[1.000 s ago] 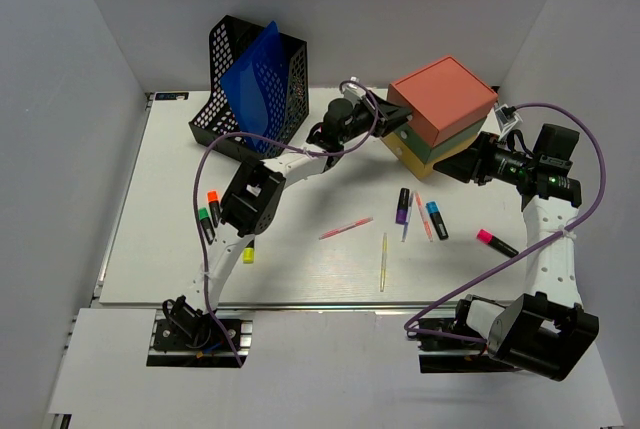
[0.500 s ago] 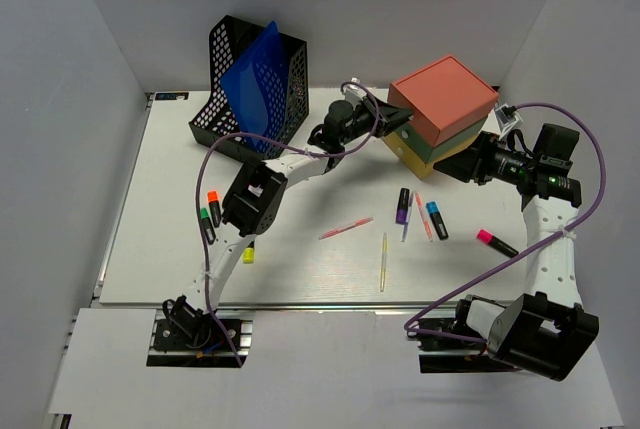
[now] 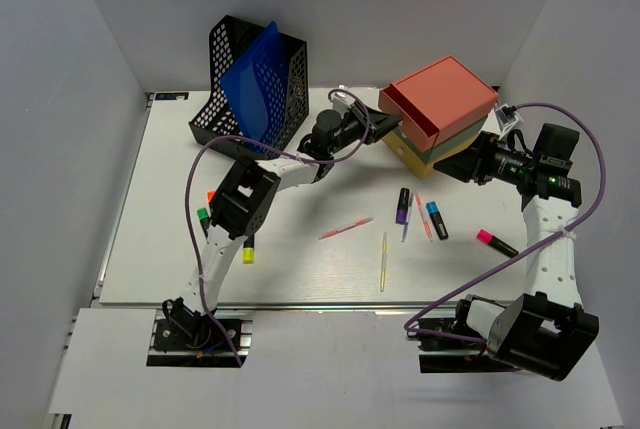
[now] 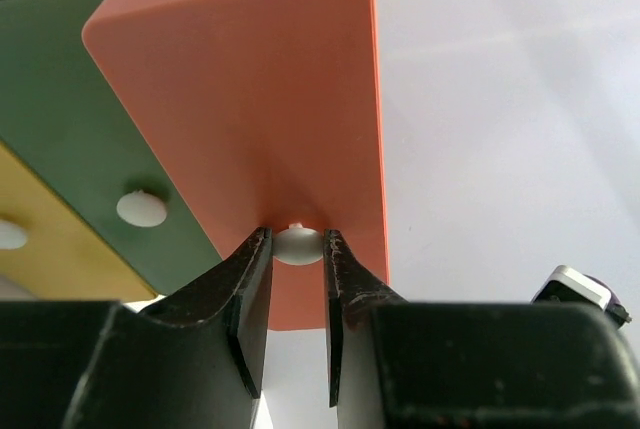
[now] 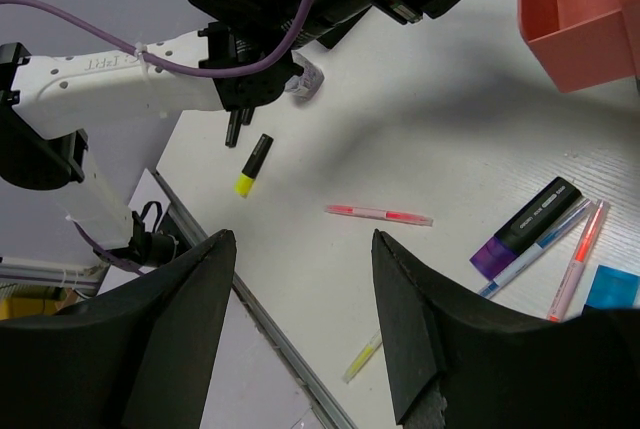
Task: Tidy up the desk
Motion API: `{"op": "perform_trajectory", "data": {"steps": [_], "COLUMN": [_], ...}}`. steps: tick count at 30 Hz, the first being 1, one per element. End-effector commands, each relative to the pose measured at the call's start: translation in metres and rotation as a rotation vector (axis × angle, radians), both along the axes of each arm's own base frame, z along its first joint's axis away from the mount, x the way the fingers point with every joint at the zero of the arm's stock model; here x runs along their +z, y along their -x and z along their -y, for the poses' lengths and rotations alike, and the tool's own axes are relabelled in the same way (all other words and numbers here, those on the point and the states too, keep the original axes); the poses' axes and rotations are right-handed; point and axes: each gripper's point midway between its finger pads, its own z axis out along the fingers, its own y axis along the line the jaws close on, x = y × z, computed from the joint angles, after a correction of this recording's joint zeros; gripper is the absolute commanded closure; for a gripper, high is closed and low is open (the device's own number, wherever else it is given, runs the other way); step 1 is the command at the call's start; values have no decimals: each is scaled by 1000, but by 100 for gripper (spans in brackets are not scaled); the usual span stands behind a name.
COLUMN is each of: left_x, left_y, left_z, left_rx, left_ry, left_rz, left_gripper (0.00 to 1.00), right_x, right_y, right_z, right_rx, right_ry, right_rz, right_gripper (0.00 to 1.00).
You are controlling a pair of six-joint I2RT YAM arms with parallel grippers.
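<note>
The white desk [image 3: 300,269] holds a stacked drawer unit [image 3: 445,109] at the back right, with a salmon drawer on top, then green, then yellow. My left gripper [image 3: 376,129] is shut on the white knob [image 4: 296,245] of the salmon drawer front [image 4: 260,99], which stands out from the unit. The green drawer [image 4: 60,99] and the yellow drawer [image 4: 30,259] beside it look closed. My right gripper [image 3: 462,166] is open and empty beside the unit's right front corner; in its wrist view [image 5: 300,234] it hangs above loose pens.
A black mesh file holder [image 3: 290,89] with a blue folder [image 3: 252,74] stands at the back left. A pink pen [image 3: 346,227], yellow pen [image 3: 383,261], purple marker [image 3: 402,205], blue marker [image 3: 437,220] and pink highlighter [image 3: 496,242] lie mid-desk. A yellow marker [image 3: 248,252] lies by the left arm.
My left gripper has drawn back to the left with the knob in it, and the salmon drawer has slid out of the unit. The right arm has not moved.
</note>
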Motion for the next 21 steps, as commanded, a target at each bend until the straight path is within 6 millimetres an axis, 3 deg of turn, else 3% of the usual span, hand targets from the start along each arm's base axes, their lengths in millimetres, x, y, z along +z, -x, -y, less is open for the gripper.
{"op": "perform_trajectory", "data": {"steps": [1, 2, 12, 21], "left_x": [42, 35, 39, 38], "left_y": [-3, -2, 2, 4], "left_z": [-20, -21, -47, -55], "left_rx": [44, 44, 71, 74], "left_ry": [19, 10, -6, -12], "left_rz": [70, 58, 70, 70], "left_gripper": [86, 86, 86, 83], "right_x": [9, 9, 7, 7], "right_y": [2, 2, 3, 4], "right_z": [0, 0, 1, 1], "right_rx": [7, 7, 8, 8], "right_ry": [9, 15, 32, 38], "right_rz": [49, 55, 62, 62], "right_gripper": [38, 37, 37, 36]}}
